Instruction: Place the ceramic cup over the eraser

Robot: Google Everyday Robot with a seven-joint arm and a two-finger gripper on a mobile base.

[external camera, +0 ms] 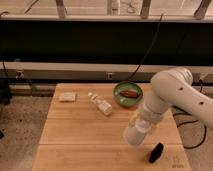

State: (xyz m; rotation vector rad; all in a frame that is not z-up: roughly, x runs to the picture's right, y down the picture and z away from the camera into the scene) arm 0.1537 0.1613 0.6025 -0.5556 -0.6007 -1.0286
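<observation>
The white ceramic cup [133, 135] hangs at the end of my arm, held in my gripper [139, 125], which is shut on it. The cup is tilted and sits well above the wooden table [80, 135], near the front right. The black eraser [156, 152] lies on the table just to the right of and in front of the cup, apart from it. The fingers themselves are mostly hidden by the wrist and the cup.
A green bowl [128, 94] with something red in it stands at the back of the table, behind the arm. A clear plastic bottle [101, 104] lies mid-table. A pale beige pad [67, 96] lies at the back left. The table's right edge is close to the eraser.
</observation>
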